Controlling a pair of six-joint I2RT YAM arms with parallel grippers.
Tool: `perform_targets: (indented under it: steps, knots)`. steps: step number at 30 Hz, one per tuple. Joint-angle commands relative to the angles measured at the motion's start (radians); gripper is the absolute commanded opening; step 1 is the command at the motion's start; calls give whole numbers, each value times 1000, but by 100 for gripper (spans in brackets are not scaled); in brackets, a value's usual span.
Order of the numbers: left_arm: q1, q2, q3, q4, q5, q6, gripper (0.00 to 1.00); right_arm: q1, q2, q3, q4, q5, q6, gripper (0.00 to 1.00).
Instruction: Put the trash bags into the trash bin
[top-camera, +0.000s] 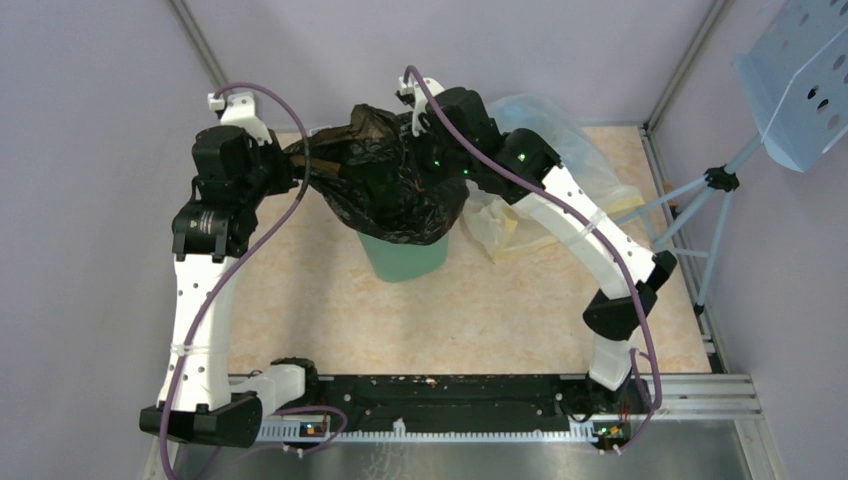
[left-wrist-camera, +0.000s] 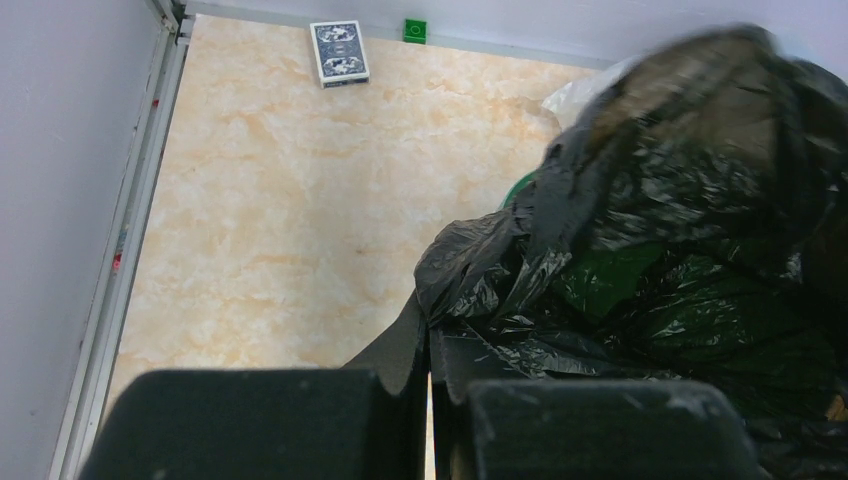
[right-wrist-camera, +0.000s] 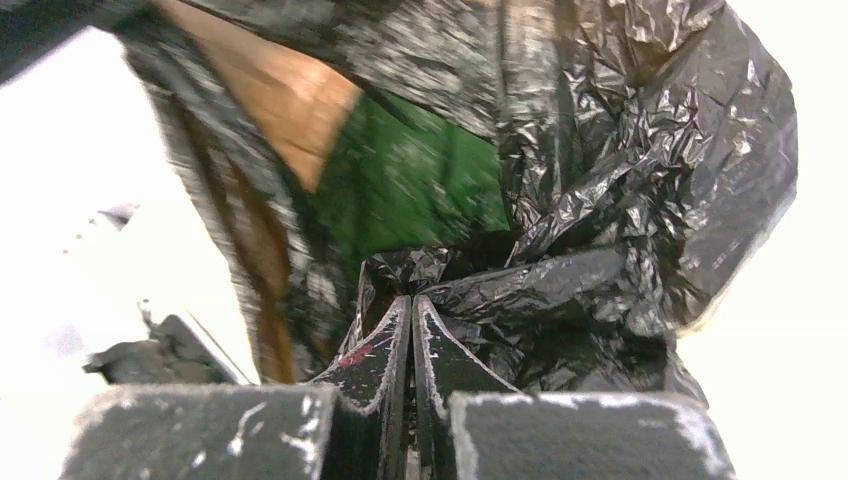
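Observation:
The black trash bag hangs stretched between both grippers, draped over the top of the mint-green trash bin, whose lower half shows below it. My left gripper is shut on the bag's left edge; in the left wrist view the gripper pinches the plastic, with green showing through. My right gripper is shut on the bag's right side; in the right wrist view the gripper clamps crinkled black film, and the green bin shows inside the bag's opening.
A clear-yellowish plastic bag lies behind and right of the bin. A card deck and a small green block lie by the back wall. A tripod with a perforated panel stands at the right, its legs reaching inside the table frame.

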Motion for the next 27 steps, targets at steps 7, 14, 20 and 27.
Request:
perform_targets:
  steps: [7,14,20,27]
  knots:
    - [5,-59,0,48,-1,-23,0,13,145,129,211,-244,51,0]
    - [5,-87,-27,69,-62,-33,0,-119,192,-22,360,-401,153,0]
    - [5,-106,-82,114,-13,-45,0,-148,303,59,270,-382,127,0]
    - [5,-96,-179,173,129,-71,0,-146,315,20,287,-409,128,0]
